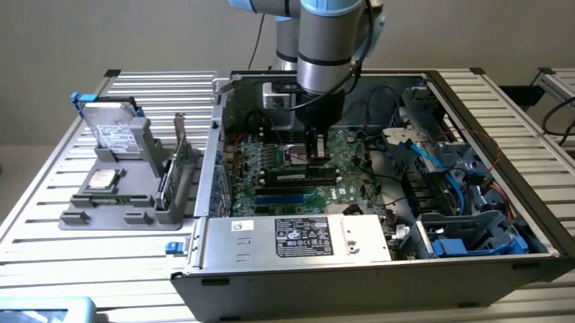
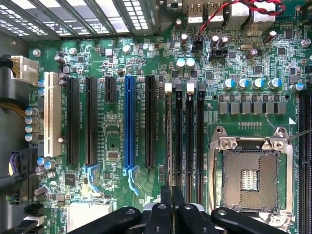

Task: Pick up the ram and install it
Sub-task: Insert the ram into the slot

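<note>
The ram (image 1: 297, 176) is a thin green stick standing on edge in a memory slot on the motherboard (image 1: 269, 165), inside the open computer case. In the wrist view the ram (image 2: 168, 136) is seen edge-on in the outermost of several parallel slots, beside the empty black slots (image 2: 189, 141). My gripper (image 1: 316, 160) hangs straight down over the ram, toward the end at the exterior view's right. Its dark fingers (image 2: 166, 204) are shut side by side, with the gripper (image 2: 172, 192) tip in line with the stick's end. I cannot tell whether they touch it.
The bare CPU socket (image 2: 251, 170) lies beside the memory slots, and a blue expansion slot (image 2: 129, 122) is on the other side. Cables and drive cages (image 1: 449, 202) crowd the case's right. Outside, a grey fixture (image 1: 117, 202) holds a hard drive (image 1: 112, 131) and a bracketed card (image 1: 180, 161).
</note>
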Robot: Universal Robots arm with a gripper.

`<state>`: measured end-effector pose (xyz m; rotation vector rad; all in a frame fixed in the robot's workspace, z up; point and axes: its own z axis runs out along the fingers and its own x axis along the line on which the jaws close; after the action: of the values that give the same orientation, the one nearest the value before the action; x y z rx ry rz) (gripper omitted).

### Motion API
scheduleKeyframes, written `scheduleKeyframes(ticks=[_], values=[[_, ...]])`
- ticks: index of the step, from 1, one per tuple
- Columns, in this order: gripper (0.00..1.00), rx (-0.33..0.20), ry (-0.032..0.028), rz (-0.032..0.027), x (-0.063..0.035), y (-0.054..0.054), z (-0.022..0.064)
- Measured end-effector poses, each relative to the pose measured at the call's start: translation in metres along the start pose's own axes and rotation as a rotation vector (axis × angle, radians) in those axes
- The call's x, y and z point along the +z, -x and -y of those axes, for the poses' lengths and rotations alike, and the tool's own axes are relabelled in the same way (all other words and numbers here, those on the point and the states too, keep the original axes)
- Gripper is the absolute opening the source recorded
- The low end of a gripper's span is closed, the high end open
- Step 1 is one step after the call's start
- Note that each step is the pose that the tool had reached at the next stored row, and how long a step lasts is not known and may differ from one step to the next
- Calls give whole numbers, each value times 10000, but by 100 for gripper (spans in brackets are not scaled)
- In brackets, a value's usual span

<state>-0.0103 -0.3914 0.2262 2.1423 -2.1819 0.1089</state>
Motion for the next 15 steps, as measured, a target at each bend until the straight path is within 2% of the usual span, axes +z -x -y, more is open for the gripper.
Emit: scheduleKeyframes(ticks=[5, 15], values=[[12, 22, -93, 2, 0, 0, -1], [12, 79, -175, 3, -1, -1, -18]])
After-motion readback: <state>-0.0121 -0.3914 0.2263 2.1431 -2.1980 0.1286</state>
